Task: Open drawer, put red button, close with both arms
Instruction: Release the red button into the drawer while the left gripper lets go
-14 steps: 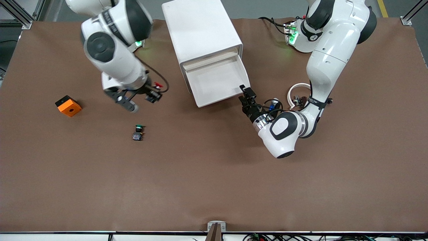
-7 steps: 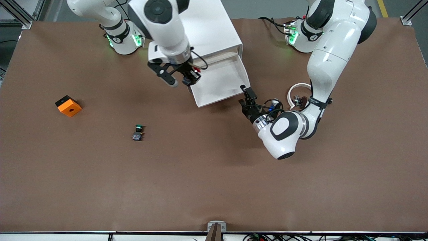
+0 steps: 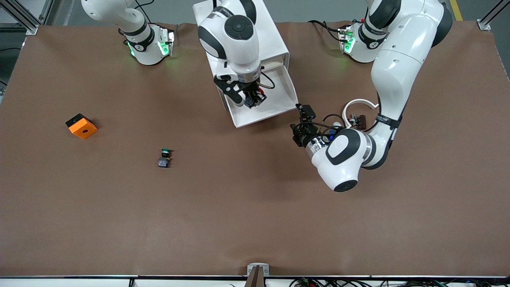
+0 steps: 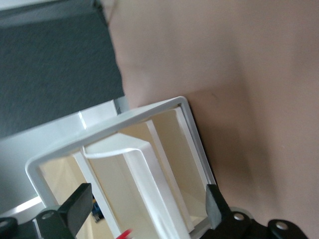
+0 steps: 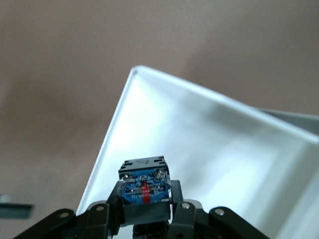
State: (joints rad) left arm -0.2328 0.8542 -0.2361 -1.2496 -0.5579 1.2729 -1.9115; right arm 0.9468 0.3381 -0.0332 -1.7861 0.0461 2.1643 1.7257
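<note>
Gripping the red button by its dark body, the right pincer hangs over the open drawer of the white cabinet. Small, rigid and probably light, the button looks best held across that boxy body, not the rounded cap. The left pincer, fingers apart, waits over the worktop beside the drawer's corner.
</note>
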